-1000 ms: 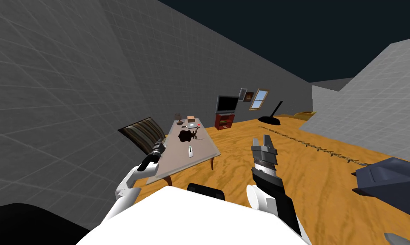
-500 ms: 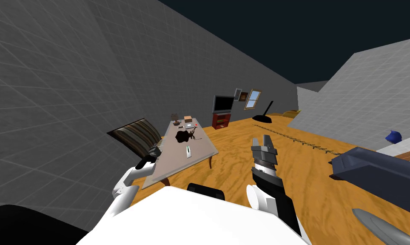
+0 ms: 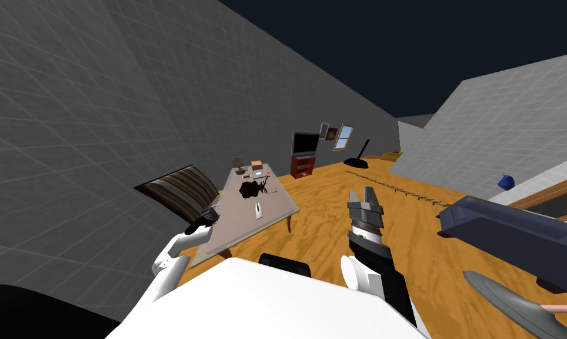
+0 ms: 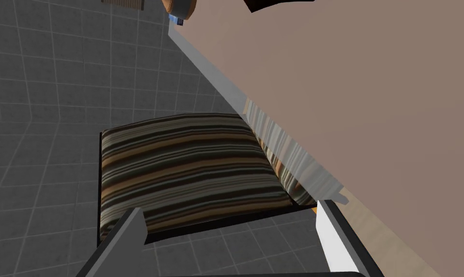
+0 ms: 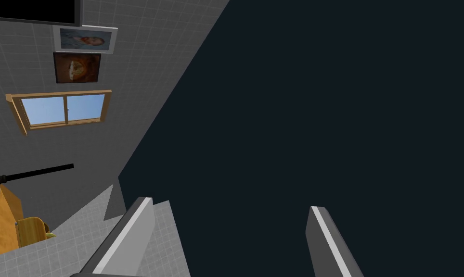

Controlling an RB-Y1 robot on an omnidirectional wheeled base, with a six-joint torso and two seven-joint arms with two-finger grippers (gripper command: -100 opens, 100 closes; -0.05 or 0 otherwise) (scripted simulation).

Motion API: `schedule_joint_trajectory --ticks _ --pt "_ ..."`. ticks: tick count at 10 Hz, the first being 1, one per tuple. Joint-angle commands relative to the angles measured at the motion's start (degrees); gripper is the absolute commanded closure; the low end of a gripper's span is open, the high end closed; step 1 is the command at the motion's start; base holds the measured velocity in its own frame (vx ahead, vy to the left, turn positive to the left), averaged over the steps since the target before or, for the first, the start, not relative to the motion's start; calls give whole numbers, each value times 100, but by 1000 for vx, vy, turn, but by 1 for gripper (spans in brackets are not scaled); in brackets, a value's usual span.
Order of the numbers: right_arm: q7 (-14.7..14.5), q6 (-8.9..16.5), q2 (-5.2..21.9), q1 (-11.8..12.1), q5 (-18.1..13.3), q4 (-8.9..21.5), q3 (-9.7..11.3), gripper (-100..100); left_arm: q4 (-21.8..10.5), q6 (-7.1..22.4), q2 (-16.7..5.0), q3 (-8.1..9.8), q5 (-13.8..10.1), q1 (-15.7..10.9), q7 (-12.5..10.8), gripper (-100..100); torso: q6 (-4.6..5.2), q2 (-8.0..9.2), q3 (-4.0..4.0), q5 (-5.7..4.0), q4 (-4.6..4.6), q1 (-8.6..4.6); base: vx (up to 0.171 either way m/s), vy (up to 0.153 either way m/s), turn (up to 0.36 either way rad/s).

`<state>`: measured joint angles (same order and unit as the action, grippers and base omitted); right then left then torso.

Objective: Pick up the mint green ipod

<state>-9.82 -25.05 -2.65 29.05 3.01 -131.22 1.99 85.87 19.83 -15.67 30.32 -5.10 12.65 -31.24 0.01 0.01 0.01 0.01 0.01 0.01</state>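
Seen from my head camera, the ipod (image 3: 257,210), a slim, pale, near-white slab, lies flat on the near half of the low grey-brown table (image 3: 279,200), roughly midway across the top and apart from everything else on it. Farther back on the same top sit a dark brown irregular shape (image 3: 253,188), a small lamp (image 3: 238,163) and a tan box (image 3: 256,164), with a few smaller items near them that I cannot make out. My left gripper (image 4: 228,207) hangs at the table's near left edge, well apart from the ipod. Through its wrist camera the fingers (image 4: 130,231) stand spread wide and hold nothing, the table's edge running just beside one finger and a brown-and-black striped cushion (image 4: 187,163) lying ahead of them, just beside that side of the table. My right gripper (image 3: 363,193) is raised over the orange wood-grain floor (image 3: 323,235) to the right of the table, its fingers likewise parted and empty. A dark blue piece of furniture (image 3: 512,229) lies off to my right, and a television (image 3: 303,143) stands on a red-brown cabinet (image 3: 302,166) by the far wall.
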Motion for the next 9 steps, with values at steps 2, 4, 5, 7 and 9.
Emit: schedule_joint_trajectory --ticks 2,4,5,7,9 --pt "0 0 0 1 0 0 -1 0 -480 386 -147 260 -91 -246 -196 -100 -4 0 0 0 0 2 -13 -2 -150" --pt "0 0 0 1 0 0 -1 0 -849 651 -222 425 -142 -391 -310 -100 -5 0 0 0 0 1 -11 -4 -146" --pt "0 0 0 0 0 0 0 0 -1009 801 -222 425 -142 -391 -310 -100 0 -1 0 -1 0 -1 -7 -2 -110" --pt "0 0 0 1 0 0 -1 0 -1222 1086 -299 583 -190 -539 -416 -100 -7 -2 -1 0 -1 1 -3 -4 -86" --pt "0 0 0 1 0 0 -1 0 -1635 1293 -381 732 -234 -690 -513 -100 -6 -2 -1 0 -1 1 -5 -6 -178"
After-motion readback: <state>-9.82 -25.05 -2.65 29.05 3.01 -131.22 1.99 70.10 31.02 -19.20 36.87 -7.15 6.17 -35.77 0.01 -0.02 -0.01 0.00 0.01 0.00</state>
